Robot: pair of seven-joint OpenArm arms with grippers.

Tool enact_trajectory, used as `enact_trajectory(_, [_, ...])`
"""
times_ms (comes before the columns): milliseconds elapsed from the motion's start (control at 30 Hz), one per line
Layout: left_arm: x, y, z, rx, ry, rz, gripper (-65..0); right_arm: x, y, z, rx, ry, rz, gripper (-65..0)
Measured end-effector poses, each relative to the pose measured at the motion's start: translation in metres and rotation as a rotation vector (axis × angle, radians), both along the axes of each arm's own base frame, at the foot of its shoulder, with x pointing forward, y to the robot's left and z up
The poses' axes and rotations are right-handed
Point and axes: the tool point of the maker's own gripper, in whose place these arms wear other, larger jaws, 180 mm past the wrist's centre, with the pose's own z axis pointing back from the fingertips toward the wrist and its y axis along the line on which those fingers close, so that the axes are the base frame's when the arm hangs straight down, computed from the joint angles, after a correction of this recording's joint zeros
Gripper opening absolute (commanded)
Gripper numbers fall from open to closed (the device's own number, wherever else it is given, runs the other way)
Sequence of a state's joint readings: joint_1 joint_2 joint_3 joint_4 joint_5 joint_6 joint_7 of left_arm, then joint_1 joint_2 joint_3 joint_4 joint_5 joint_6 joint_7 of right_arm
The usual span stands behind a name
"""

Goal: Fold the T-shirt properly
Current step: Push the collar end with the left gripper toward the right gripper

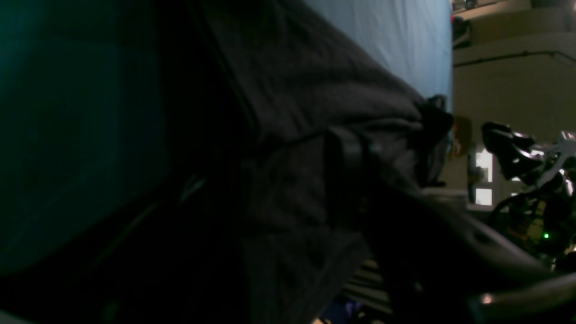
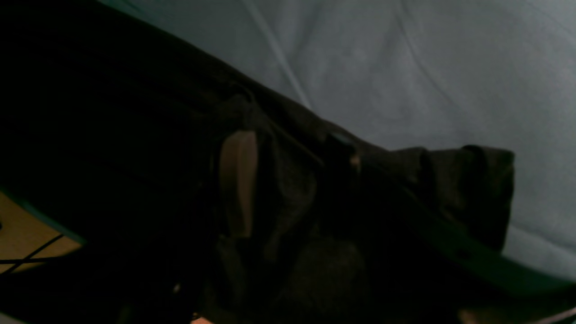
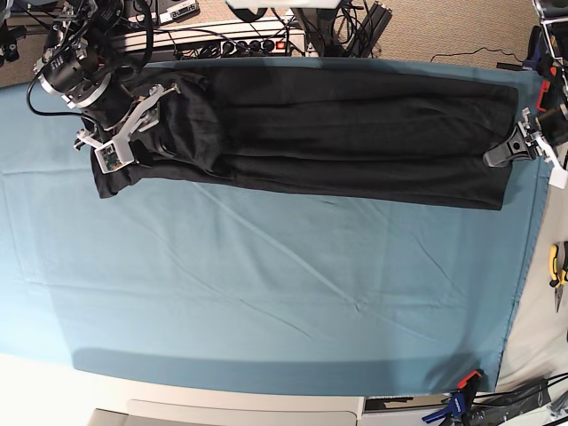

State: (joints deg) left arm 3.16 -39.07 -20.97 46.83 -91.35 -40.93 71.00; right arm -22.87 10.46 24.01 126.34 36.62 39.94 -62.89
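We see the T-shirt (image 3: 328, 133) stretched across the top of the teal cover (image 3: 266, 284), the left gripper (image 3: 499, 156) closing on its right edge and the right gripper (image 3: 133, 133) bunched into its left end, but both wrist views are so dark we can't tell if that one's clamped.

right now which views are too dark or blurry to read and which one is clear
Left wrist view: underexposed and soft, the T-shirt fills it as a dim grey mass, and the bright background at right looks washed out. Right wrist view: darker still, black fabric blurred against the paler teal table cover. Base view: evenly lit and sharp, creases and both claws readable.
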Motion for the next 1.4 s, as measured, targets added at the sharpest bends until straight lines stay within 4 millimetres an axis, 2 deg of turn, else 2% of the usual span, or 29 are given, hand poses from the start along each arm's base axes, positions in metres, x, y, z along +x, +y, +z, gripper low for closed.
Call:
enact_trajectory(100, [0.000,-0.001,0.000,-0.002,-0.002,0.003,-49.6,0.000,0.000,0.000,0.001,-0.003,0.000,-39.4])
enact_trajectory(167, [0.001,-0.001,0.000,-0.004,-0.006,0.009,-52.7,0.000,0.000,0.000,0.001,-0.003,0.000,-39.4])
enact_trajectory(567, [0.006,-0.010,-0.004,-0.036,-0.028,0.049,-55.6,0.000,0.000,0.000,0.002,-0.003,0.000,-39.4])
enact_trajectory(633, [0.006,-0.010,-0.003,-0.036,-0.029,0.049,-65.0,0.000,0.000,0.000,0.001,-0.003,0.000,-39.4])
enact_trajectory(1000, [0.007,-0.010,-0.003,-0.035,-0.035,0.050,-65.0,0.000,0.000,0.000,0.002,-0.003,0.000,-39.4])
enact_trajectory(1100, [0.006,-0.018,0.000,-0.037,-0.037,0.012,-65.0,0.001,0.000,0.001,-0.001,-0.006,-0.001,-39.4])
enact_trajectory(1267, [0.002,-0.029,0.001,-0.024,-0.045,-0.041,-65.0,0.002,-0.017,-0.006,-0.107,0.004,-0.039,-39.4])
enact_trajectory(1400, [-0.010,-0.046,-0.001,0.029,-0.034,-0.153,-65.0,0.006,-0.039,-0.007,-0.158,0.005,-0.157,-39.4])
